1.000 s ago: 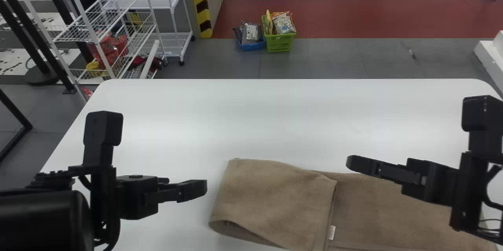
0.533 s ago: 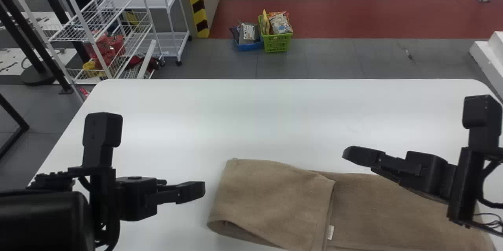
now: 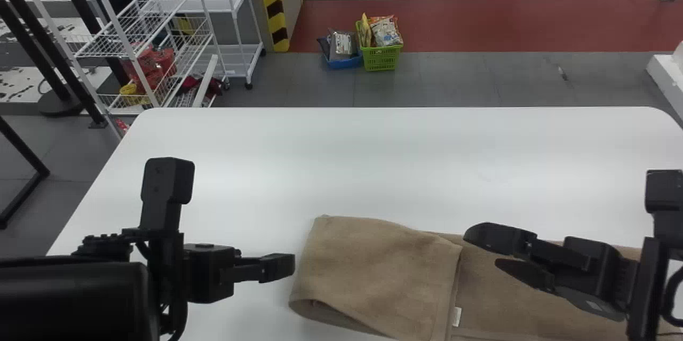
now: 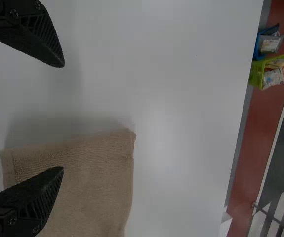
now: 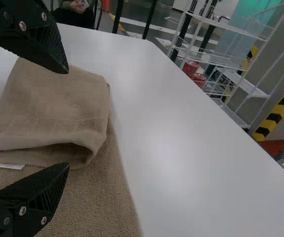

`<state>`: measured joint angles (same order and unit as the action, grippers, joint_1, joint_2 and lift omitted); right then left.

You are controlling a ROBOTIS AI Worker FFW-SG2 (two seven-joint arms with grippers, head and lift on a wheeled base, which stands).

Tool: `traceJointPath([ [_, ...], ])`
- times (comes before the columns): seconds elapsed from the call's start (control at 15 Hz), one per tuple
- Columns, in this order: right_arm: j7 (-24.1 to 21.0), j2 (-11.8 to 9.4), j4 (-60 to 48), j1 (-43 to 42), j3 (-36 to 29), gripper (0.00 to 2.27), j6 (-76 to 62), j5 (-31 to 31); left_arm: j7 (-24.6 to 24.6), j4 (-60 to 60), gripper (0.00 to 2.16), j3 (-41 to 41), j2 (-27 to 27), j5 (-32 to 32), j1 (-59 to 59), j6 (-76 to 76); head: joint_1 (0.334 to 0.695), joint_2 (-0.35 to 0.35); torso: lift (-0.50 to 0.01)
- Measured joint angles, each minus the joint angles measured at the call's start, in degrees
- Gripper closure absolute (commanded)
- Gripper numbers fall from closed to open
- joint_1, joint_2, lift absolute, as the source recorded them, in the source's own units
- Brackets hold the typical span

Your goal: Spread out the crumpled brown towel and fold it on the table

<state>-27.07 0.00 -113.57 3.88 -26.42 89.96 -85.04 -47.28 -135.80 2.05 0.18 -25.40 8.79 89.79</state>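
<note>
Since the earlier frame, the left gripper (image 3: 283, 266) has been brought rightward, the right gripper (image 3: 486, 249) lower in the head view. On the tabletop (image 3: 373, 159), the brown towel's (image 3: 373, 271) folded left end is neared by level, spread left fingers; its flatter part is overhung, seemingly without contact, by angled, spread right ones.

Left arm (image 3: 166, 255): nearer towel (image 3: 373, 271) | Right arm (image 3: 647, 282): wrist lower, both jaws now showing

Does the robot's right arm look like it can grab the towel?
Probably yes: the right gripper hangs open over the towel, and I see nothing between them. It would likely just need to go lower.
</note>
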Motion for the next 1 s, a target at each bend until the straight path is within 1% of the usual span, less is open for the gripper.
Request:
traceJointPath([
  [0.13,-4.1,0.0,1.1,-0.6,-0.1,0.17,0.0,-2.0,0.0,0.1,0.07,-0.1,0.0,-0.9,0.1,0.0,0.695,0.094,-0.127],
  [0.27,-6.5,0.0,2.2,-0.6,0.1,0.17,0.0,-4.1,-0.1,0.1,0.07,-0.1,0.0,-1.4,0.2,0.0,0.695,0.097,-0.127],
  [0.53,-6.6,0.0,3.9,0.3,2.3,0.19,0.0,-4.0,-0.1,0.1,0.07,-0.2,0.0,-1.8,0.3,0.0,0.695,0.124,-0.127],
  [0.67,-6.4,0.0,5.0,0.4,2.7,0.32,0.0,-3.4,-0.1,0.4,0.07,-0.2,0.0,-2.0,0.3,0.0,0.695,0.133,-0.127],
  [0.73,-6.4,0.0,5.4,0.4,2.8,0.33,0.0,-3.0,-0.1,0.6,0.07,-0.2,0.0,-2.1,0.3,0.0,0.695,0.134,-0.127],
  [1.0,-6.6,0.0,6.4,0.1,4.5,0.34,0.0,-1.8,-0.1,0.6,0.07,-0.2,0.0,-2.1,0.3,0.0,0.695,0.149,-0.127],
])
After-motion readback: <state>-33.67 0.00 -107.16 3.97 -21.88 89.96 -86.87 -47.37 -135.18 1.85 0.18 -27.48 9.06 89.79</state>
